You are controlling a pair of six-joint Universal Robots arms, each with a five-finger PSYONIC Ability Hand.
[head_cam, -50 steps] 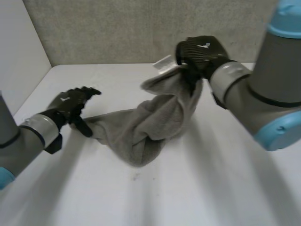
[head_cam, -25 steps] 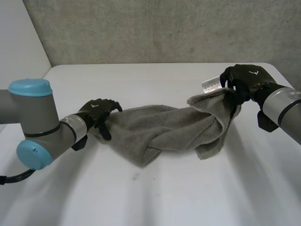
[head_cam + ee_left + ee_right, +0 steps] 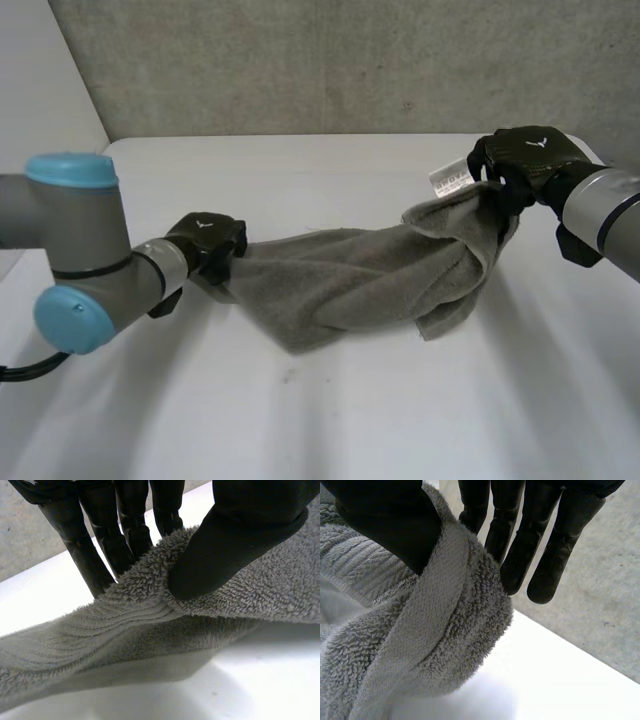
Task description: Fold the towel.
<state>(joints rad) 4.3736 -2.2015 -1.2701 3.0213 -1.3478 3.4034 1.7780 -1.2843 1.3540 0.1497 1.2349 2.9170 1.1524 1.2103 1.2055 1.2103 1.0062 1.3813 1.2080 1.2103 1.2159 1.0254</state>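
Over table (image 3: 330,420), we pull towel (image 3: 350,282) tauter than moment ago: left hand (image 3: 208,240) thumb-pinches one end, right hand (image 3: 524,162) clamps tagged end; still twisted, flattening next.

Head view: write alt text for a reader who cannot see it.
A grey towel is held stretched over a white table, its middle sagging to the surface. The left robot hand pinches one end; the right robot hand grips the other end higher, beside a white label.
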